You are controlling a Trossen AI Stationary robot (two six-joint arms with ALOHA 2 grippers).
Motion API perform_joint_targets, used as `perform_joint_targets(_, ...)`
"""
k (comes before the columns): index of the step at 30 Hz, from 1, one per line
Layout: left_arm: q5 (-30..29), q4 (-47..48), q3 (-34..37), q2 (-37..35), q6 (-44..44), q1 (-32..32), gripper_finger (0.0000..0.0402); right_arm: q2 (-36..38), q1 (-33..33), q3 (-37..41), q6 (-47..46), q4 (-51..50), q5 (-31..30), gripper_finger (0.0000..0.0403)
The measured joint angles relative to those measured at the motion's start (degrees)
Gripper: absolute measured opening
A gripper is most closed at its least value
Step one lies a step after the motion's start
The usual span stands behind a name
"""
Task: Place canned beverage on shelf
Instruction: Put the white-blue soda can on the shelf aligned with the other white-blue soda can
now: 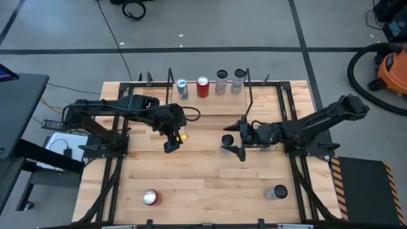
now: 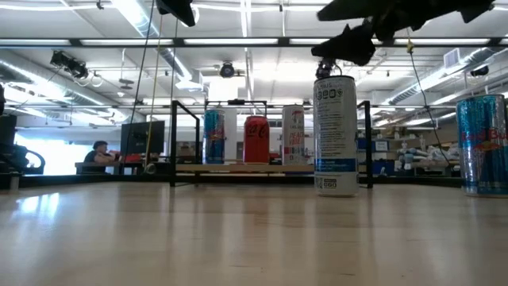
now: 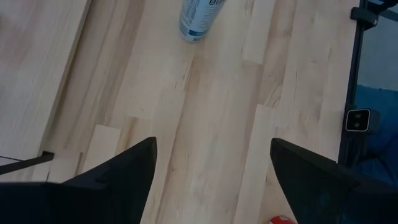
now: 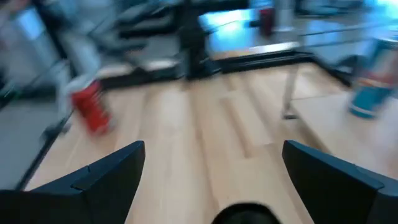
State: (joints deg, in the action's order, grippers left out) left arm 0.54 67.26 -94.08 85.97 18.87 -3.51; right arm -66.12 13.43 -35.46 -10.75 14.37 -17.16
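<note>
A tall white can (image 1: 227, 139) stands upright on the table's middle; it shows large in the low view (image 2: 333, 135). My right gripper (image 1: 238, 137) is open just above it, a finger on either side, with the can's dark top (image 4: 245, 213) between them. My left gripper (image 1: 173, 143) is open and empty over the table left of centre, and its wrist view (image 3: 211, 149) shows bare wood below. The shelf (image 1: 210, 105), a low wood plank with black rods, stands at the far middle and holds several upright cans.
A red can (image 1: 151, 198) stands near the front left and a silver-blue can (image 1: 276, 192) near the front right. On the shelf stand a blue can (image 1: 182, 89), a red can (image 1: 202, 86) and two white ones. Black frame rails run along the table's edges.
</note>
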Motion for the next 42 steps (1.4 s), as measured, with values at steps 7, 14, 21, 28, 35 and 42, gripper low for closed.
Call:
perform_joint_targets(7, 0.0, -0.4, 0.0, 0.0, 0.0, 0.0, 0.0316, 1.8, -5.8, 0.0, 12.0, -8.4, 8.4, 0.0379)
perform_joint_targets(14, 0.0, -0.8, 0.0, 0.0, 0.1, 0.0, 0.0316, 1.6, -10.0, 0.0, 16.7, -9.5, 20.7, 0.0373)
perform_joint_targets(21, 0.0, -1.9, 0.0, 0.0, 0.1, 0.1, 0.0316, 1.6, -13.3, 0.0, 17.8, -14.4, 27.7, 0.0373)
perform_joint_targets(28, 0.0, -3.3, 0.0, 0.0, 0.1, 0.1, 0.0316, 1.6, -14.1, 0.0, 18.8, -15.2, 29.1, 0.0373)
perform_joint_targets(35, 0.0, -3.3, 0.0, 0.0, 0.0, 0.1, 0.0316, -0.8, -14.0, 0.0, 18.9, -14.6, 28.5, 0.0373)
perform_joint_targets(42, 0.0, -3.7, 0.0, 0.0, 0.0, 0.1, 0.0316, -5.5, -13.9, 0.0, 19.6, -11.4, 26.8, 0.0372)
